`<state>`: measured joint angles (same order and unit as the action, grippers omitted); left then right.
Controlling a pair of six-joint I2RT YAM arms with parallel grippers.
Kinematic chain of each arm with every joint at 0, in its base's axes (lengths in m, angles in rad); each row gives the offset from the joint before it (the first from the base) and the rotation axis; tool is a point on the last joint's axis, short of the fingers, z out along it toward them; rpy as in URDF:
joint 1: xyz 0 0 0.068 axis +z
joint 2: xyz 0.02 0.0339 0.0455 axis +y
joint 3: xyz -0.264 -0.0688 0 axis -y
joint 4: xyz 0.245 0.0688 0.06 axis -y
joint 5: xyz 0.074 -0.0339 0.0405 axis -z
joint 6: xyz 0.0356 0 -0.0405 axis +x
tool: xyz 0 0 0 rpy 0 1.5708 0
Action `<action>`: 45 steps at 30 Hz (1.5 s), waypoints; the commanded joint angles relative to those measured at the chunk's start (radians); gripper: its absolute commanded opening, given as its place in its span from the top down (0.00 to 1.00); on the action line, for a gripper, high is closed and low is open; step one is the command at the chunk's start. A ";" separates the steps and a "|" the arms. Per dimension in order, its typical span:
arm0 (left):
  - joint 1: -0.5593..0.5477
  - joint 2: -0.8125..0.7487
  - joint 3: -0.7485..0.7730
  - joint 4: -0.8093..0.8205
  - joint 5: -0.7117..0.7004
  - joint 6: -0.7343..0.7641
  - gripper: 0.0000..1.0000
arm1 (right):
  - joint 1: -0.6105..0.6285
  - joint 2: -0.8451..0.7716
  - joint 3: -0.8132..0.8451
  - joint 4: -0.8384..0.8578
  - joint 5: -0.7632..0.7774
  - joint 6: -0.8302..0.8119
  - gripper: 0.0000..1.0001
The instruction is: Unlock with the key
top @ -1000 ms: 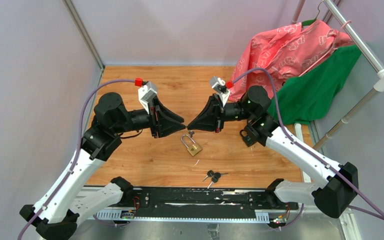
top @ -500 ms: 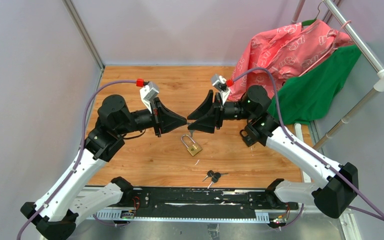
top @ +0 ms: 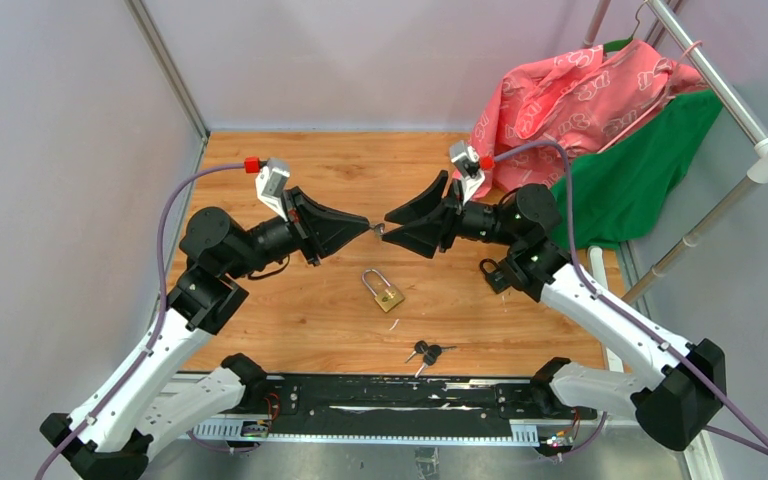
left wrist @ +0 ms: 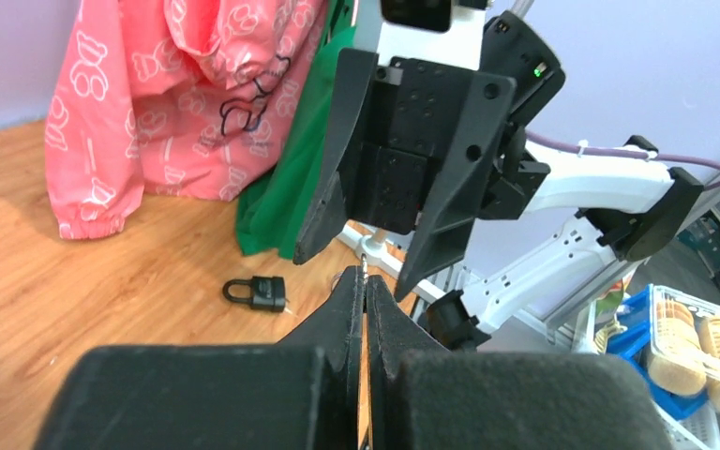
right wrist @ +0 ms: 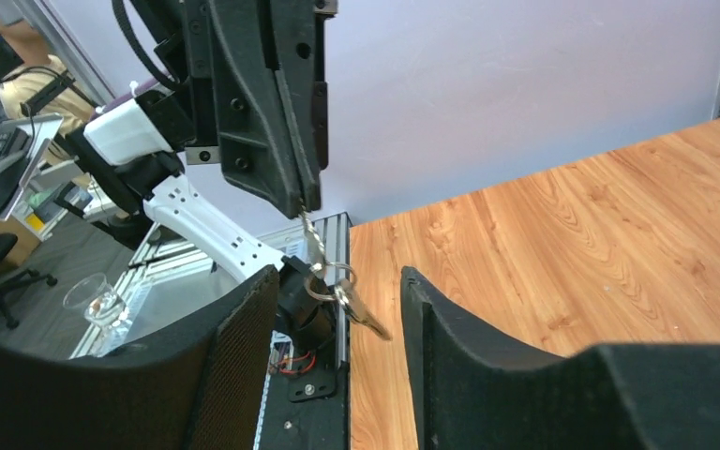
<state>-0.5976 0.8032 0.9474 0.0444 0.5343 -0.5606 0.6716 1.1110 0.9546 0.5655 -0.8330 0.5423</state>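
L gripper [top: 364, 228] clamped shut on key [right wrist: 307, 231], pinched right at the fingertips. Key sticks out past the tips, w/ ring [right wrist: 331, 275] and 2nd key [right wrist: 361, 314] hanging off its free end

R gripper [top: 387, 227] spread wide, holding nothing. It's nose-to-nose w/ L gripper, and the key end sits just at the mouth of its jaws. R wrist cam shows ring + 2nd key framed between its two fingers; can't tell any contact

Both grippers up off the table [top: 260, 330], arms angled in twd centre

Padlock [top: 385, 291] (brass) lies flat on table, just nearer the bases than the gripper tips. It's apart from both, w/ shackle pointing to far side and looking closed

Key pair [top: 426, 351] on table nearer still, close to front rail

Black lock [top: 487, 267] on table beside R arm, also seen in L wrist cam by hem of green cloth [top: 630, 170]

Pink cloth [top: 560, 90] + green cloth hang off rack [top: 720, 90] at far R corner
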 commanded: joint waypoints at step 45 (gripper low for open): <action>-0.005 -0.015 -0.034 0.063 -0.105 -0.024 1.00 | 0.023 0.119 0.025 0.322 -0.040 0.237 0.84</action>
<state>-0.5980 0.7937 0.9344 0.0830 0.4412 -0.5880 0.6796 1.2343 0.9512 0.8379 -0.8459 0.7681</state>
